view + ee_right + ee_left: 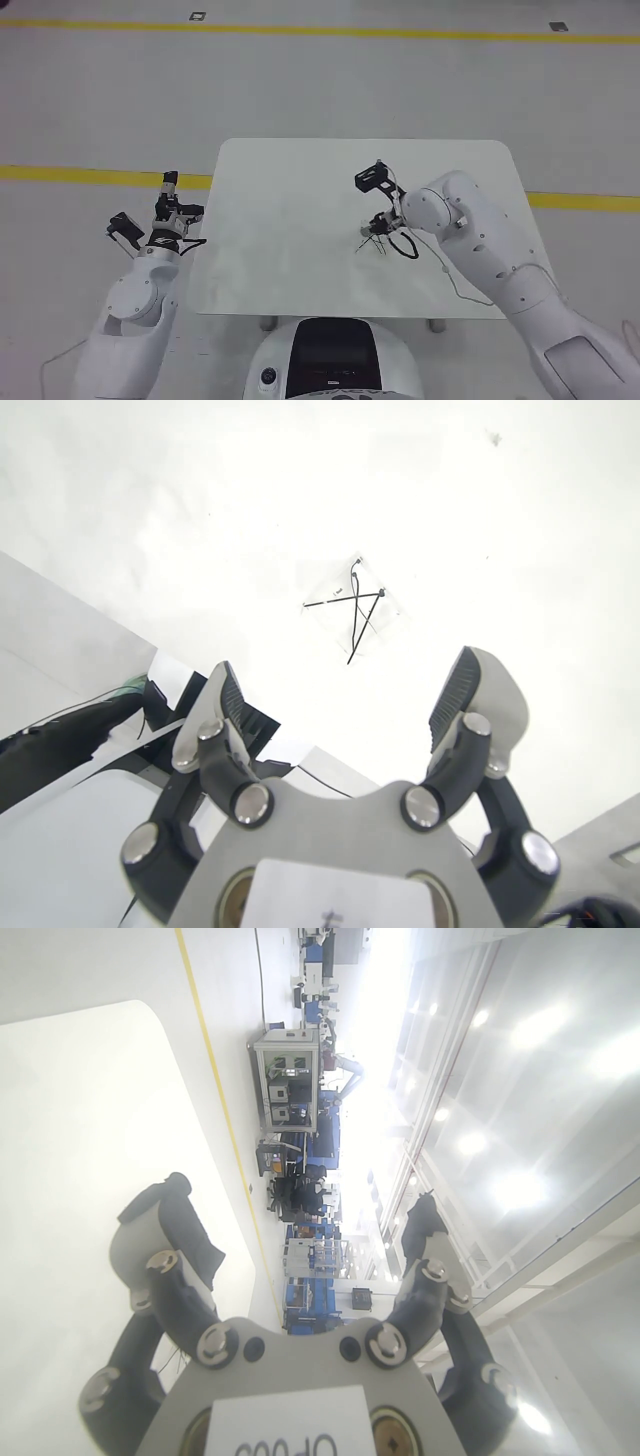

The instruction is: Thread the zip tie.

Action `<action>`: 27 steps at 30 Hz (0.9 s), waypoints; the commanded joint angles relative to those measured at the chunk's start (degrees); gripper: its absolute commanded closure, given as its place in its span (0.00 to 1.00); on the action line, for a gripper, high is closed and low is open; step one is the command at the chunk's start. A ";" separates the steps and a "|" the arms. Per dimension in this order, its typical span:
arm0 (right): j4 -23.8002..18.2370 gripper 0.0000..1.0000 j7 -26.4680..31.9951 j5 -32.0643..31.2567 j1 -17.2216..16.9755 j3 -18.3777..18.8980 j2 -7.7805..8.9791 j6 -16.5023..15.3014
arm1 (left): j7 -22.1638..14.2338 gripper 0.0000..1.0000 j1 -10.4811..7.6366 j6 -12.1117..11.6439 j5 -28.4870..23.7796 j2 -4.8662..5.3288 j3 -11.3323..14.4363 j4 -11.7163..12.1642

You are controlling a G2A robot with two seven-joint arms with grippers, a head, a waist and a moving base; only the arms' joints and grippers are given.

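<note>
2 pincers stand wide open, and neither holds anything. Over the worktop (300,200), the right pincer (345,692) hangs right of centre in the top view. Its ribbed black pads (455,690) are spread far apart and touch neither the zip ties (357,605) nor the surface. The zip ties are thin black strips, a few of them crossed in a loose X; I cannot tell exactly how many. They lie flat on a faint, clear square sheet (385,610). In the top view they sit just below the right wrist, well in from every edge, with a wide stretch of smooth white surface between them and the left edge. At the left of the top view, the left pincer (300,1228) is off the worktop, beyond its left edge and near a rounded corner (150,1018). Its fingers are dark on grey metal links. A yellow line (100,175) runs across the floor behind it.
</note>
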 commanded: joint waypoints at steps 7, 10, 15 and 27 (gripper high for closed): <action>11.48 0.00 -0.08 5.15 9.47 -11.28 -3.03 -0.60 | 0.00 0.00 0.00 0.00 0.00 0.00 0.00 0.00; 11.48 0.00 -0.08 5.15 9.47 -11.28 -3.03 -0.60 | 0.00 0.00 0.00 0.00 0.00 0.00 0.00 0.00; 11.48 0.00 -0.08 5.15 9.47 -11.28 -3.03 -0.60 | 0.00 0.00 0.00 0.00 0.00 0.00 0.00 0.00; 11.79 0.00 -0.08 4.98 12.20 -17.14 -3.72 4.15 | 0.00 0.00 0.00 0.00 0.00 0.00 0.00 0.00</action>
